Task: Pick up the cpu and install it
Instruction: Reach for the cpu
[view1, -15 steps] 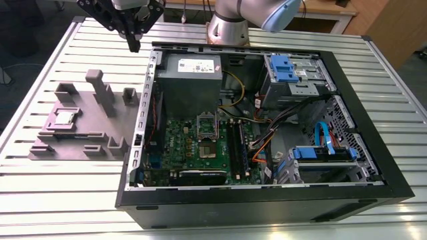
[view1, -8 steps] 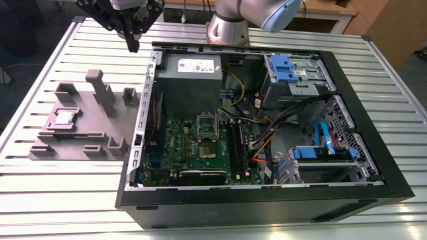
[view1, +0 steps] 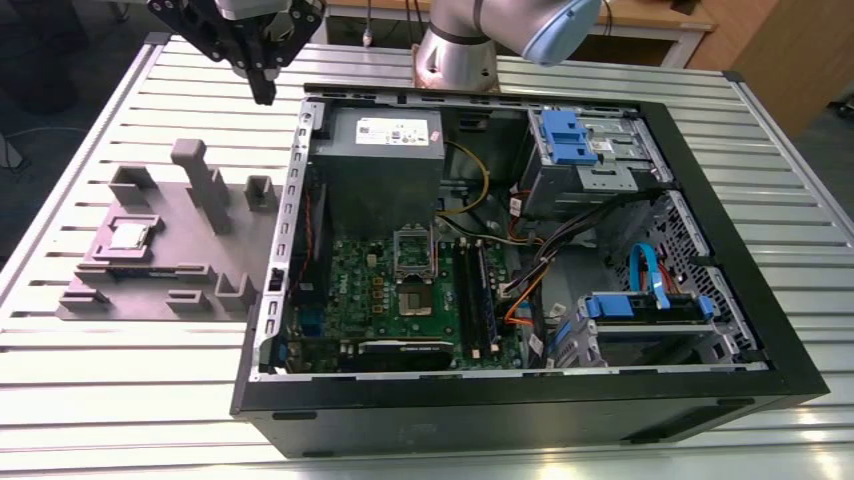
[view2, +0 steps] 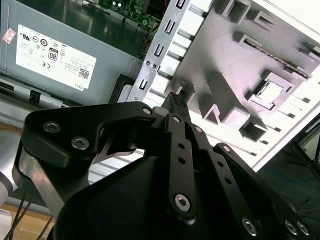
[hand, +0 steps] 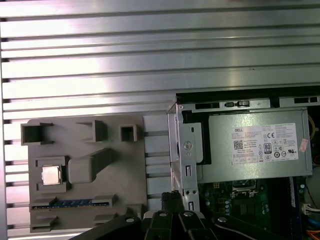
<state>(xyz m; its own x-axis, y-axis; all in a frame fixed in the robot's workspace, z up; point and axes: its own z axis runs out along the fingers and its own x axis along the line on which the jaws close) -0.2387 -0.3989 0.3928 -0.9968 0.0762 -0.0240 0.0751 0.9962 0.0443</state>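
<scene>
I see gripper (view1: 263, 92) hovering beside PC case (view1: 507, 412) corner, jaws closed, empty. cpu (view1: 130, 235) well apart in grey fixture (view1: 200, 258). Risk: descending closed would knock it askew.

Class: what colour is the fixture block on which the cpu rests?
Plain grey fixture block, holding the cpu; clearest in the first wrist view.

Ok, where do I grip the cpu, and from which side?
Probably pinch two opposite edges of the cpu, coming straight down: it lies flat, metal top up, in a pocket of the grey holder, so no side approach.
</scene>
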